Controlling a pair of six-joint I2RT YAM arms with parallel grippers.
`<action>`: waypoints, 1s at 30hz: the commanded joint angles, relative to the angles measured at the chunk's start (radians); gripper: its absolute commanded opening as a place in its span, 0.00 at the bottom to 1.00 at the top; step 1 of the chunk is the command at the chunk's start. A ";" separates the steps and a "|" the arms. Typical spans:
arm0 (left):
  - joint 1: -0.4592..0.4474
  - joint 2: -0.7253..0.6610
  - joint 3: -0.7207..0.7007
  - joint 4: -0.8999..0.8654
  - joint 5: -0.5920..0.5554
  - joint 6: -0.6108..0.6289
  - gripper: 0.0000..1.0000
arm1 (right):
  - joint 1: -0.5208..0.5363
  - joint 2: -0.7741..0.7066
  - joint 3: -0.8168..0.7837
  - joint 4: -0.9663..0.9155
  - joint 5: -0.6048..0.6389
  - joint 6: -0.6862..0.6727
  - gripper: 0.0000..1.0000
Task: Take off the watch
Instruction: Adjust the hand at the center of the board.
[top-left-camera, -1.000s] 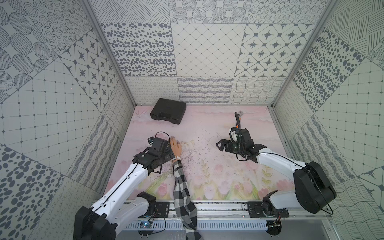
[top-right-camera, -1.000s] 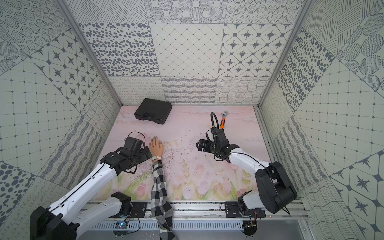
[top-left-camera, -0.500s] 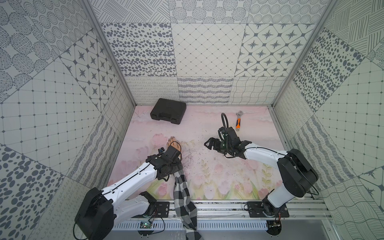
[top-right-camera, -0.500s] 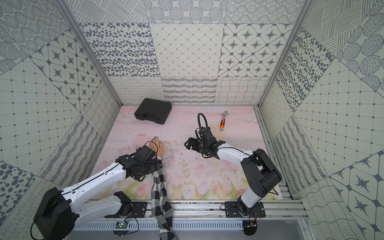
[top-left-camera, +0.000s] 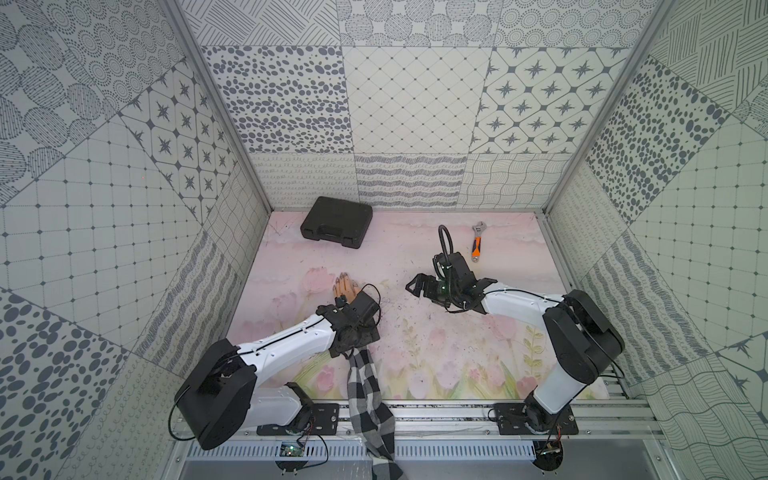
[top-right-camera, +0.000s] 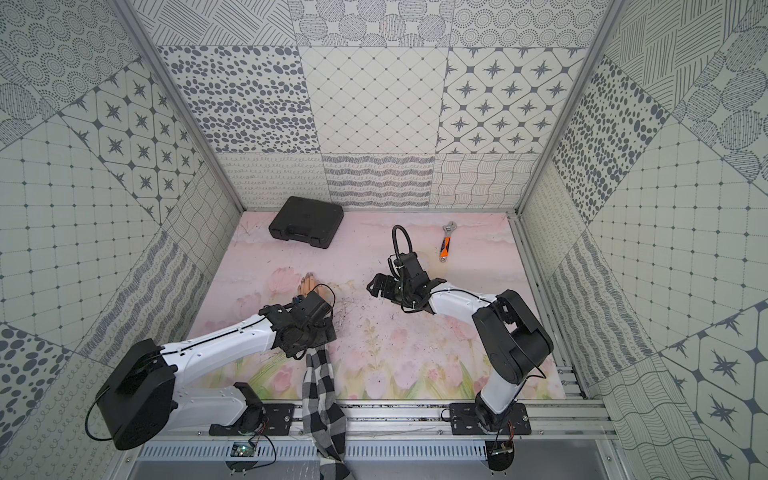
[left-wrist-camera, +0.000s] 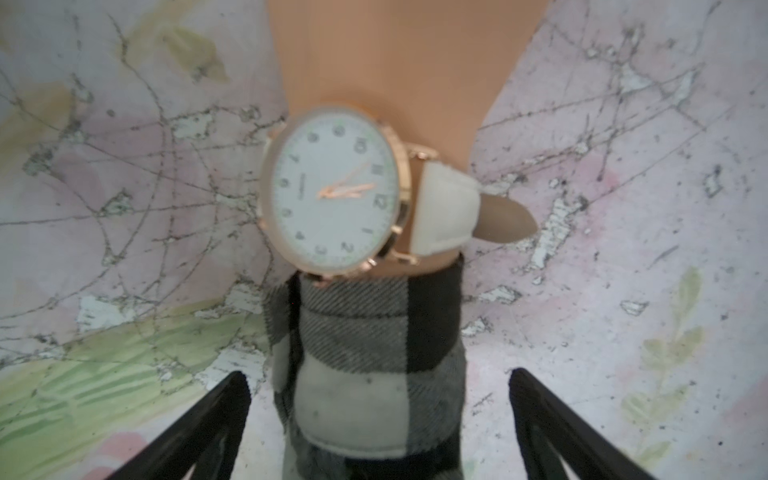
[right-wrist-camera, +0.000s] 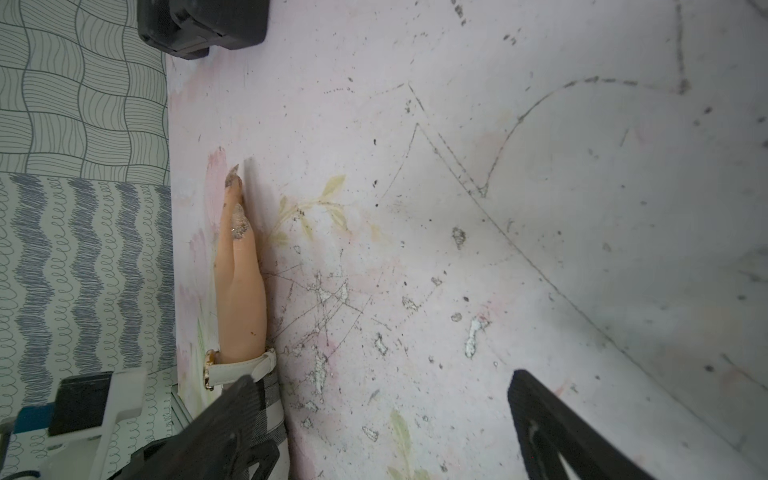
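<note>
Watch (left-wrist-camera: 336, 195): case of polished gold-toned metal, shiny; white dial under a glossy face. Strap (left-wrist-camera: 440, 212): cream, smooth, leather-like, with a faint sheen; underside of its loose tail is tan and matt.

Mannequin hand (left-wrist-camera: 395, 62): smooth peach skin, plastic by the look, dull sheen. Nails (right-wrist-camera: 239, 222) glittery.

Sleeve (left-wrist-camera: 374, 332): woven checked cloth, twill rib showing, soft and matt.

Surface (left-wrist-camera: 623, 311): printed floral sheet, matt, heavily scratched, print flaked to white in patches.

Fingers (left-wrist-camera: 208, 419) of the left tool (left-wrist-camera: 377, 376): matt black, likely plastic.

Case (top-left-camera: 336, 227) at the back: black moulded plastic, dull.

Wrench (top-left-camera: 477, 245): bright bare metal head, orange grip.
</note>
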 joint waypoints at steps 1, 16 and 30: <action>-0.018 0.031 0.003 0.027 -0.037 -0.045 0.98 | 0.005 0.017 0.013 0.023 -0.020 -0.016 0.96; -0.019 0.108 -0.025 0.084 -0.069 -0.067 0.69 | 0.004 0.007 0.028 0.004 -0.061 -0.041 0.96; -0.070 0.184 0.105 0.211 -0.011 0.088 0.38 | 0.002 -0.026 -0.012 0.089 -0.116 -0.004 0.96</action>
